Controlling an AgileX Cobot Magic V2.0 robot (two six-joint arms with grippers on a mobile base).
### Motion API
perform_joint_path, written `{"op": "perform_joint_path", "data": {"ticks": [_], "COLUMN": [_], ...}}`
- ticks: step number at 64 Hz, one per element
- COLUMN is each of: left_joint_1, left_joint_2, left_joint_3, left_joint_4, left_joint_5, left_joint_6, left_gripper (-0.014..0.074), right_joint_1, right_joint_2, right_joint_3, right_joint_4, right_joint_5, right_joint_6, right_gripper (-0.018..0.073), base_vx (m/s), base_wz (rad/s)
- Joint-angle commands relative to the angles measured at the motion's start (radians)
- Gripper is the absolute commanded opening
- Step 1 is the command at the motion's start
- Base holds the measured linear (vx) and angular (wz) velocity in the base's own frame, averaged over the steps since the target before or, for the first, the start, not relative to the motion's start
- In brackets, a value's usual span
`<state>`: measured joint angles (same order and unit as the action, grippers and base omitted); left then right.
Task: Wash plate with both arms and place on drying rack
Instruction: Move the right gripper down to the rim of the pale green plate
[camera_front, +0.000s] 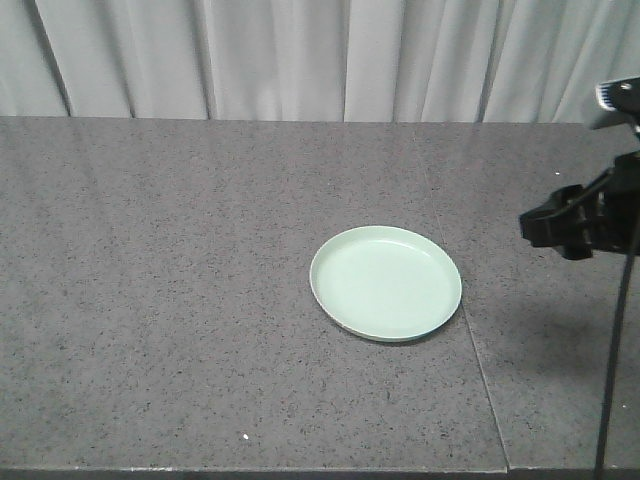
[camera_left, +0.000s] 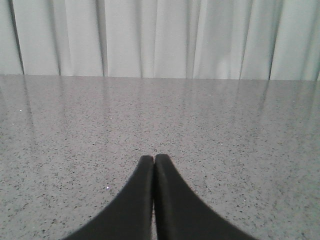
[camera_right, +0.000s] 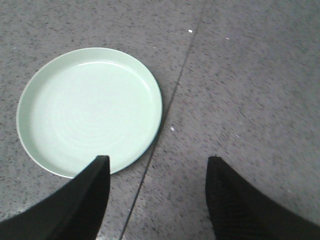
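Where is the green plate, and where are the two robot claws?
plate (camera_front: 385, 283), front view, middle of its flat inside.
right gripper (camera_right: 158, 159), right wrist view, midway between its open fingertips.
left gripper (camera_left: 153, 157), left wrist view, where its shut fingertips meet.

A round, pale mint-green plate (camera_front: 386, 283) with a low raised rim lay flat and right side up on a grey speckled counter (camera_front: 150, 300), a little right of centre. It was matte, plain and held nothing. The black right arm (camera_front: 585, 220) hung at the counter's right edge, apart from the plate. The right gripper (camera_right: 158, 159) had its two black fingers spread wide, one tip overlapping the plate's near rim; contact could not be told. The left gripper (camera_left: 153, 159) had its tapered fingers pressed together over the counter.
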<state>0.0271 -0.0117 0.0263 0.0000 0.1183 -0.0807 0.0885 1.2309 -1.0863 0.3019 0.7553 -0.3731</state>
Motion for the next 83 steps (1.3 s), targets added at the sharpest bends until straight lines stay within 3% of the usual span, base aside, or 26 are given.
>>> {"op": "perform_joint_path", "data": {"ticks": [1,8,19,51,83], "left_joint_1": [0.000,0.000,0.000,0.000,0.000], "left_joint_2": [-0.016,-0.016,-0.016,-0.016,-0.016], "left_joint_3": [0.016,0.016,0.016,0.016,0.016], "left_joint_4": [-0.006,-0.006,-0.006,-0.006,-0.006], "left_joint_5": [-0.070,-0.070,-0.070,-0.070,-0.070], "left_joint_6": [-0.005,-0.005,-0.005,-0.005,-0.005], "left_gripper": [-0.0006,-0.0006,-0.0006,-0.0006,-0.0006], "right_joint_1": [0.061,0.101,0.124,0.123,0.123], "right_joint_2": [0.052,0.144,0.295,0.589,0.736], "right_joint_3": [-0.088,-0.156,-0.256,-0.457,-0.583], "right_joint_4": [-0.023,-0.101,-0.223,-0.226,-0.252], "right_joint_5": [-0.036,-0.012,0.066,0.192,0.314], "right_joint_6": [0.035,0.155,0.256,0.277,0.329], "right_gripper": [0.0421,0.0421,0.0421,0.0421,0.0417], "base_vx": [0.00,0.00,0.00,0.00,0.00], "base_wz": [0.00,0.00,0.00,0.00,0.00]}}
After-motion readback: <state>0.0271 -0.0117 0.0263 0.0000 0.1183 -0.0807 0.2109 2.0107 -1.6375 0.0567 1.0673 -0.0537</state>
